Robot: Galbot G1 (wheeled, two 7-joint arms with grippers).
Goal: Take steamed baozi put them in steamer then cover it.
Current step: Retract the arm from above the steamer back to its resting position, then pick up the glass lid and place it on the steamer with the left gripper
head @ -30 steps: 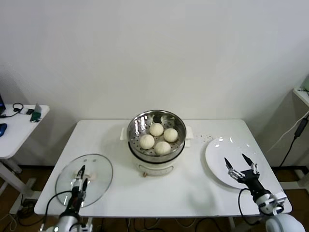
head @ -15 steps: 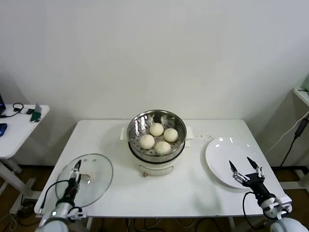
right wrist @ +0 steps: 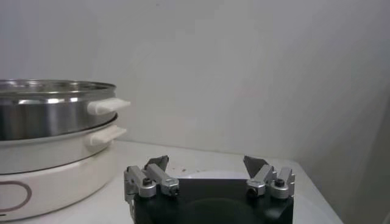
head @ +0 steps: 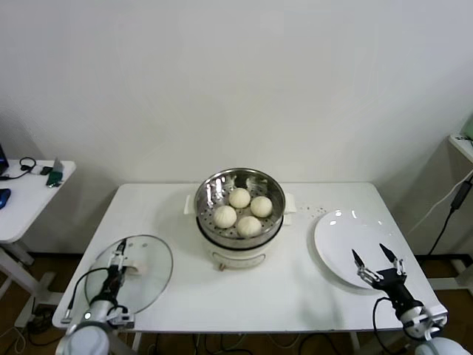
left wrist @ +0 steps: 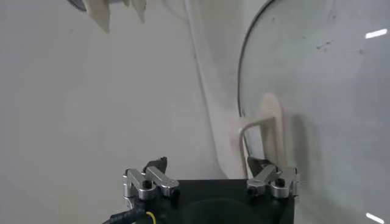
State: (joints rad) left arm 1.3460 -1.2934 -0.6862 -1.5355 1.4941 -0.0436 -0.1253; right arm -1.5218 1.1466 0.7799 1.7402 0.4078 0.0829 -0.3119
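Steel basket of the steamer (head: 239, 200) sits on its cream-white pot base at the middle of the white bench (head: 295, 288), uncovered. Four steamed baozi (head: 242, 211) lie inside on the perforated floor, close together in a cluster; none outside it.

Glass lid (head: 148, 270) lies flat on the bench at the robot's left, well apart from the steamer, cream handle (left wrist: 262, 131) on top.

Left gripper (head: 115, 268) hangs over the lid, at the handle. Fingers spread wide, nothing between them. In the left wrist view the handle stands just ahead of one fingertip (left wrist: 259, 165); contact cannot be told.

White plate (head: 336, 240) lies at the robot's right side of the bench, near the right edge, nothing on it.

Right gripper (head: 375, 260) is over the near edge of the plate, fingers apart, holding nothing. Right wrist view: the gripper (right wrist: 206, 164) points past the steamer (right wrist: 49, 112), whose side handles (right wrist: 106, 106) show in profile, basket above base.

A small side table (head: 29, 192) carrying dark items stands further left, apart from the bench.
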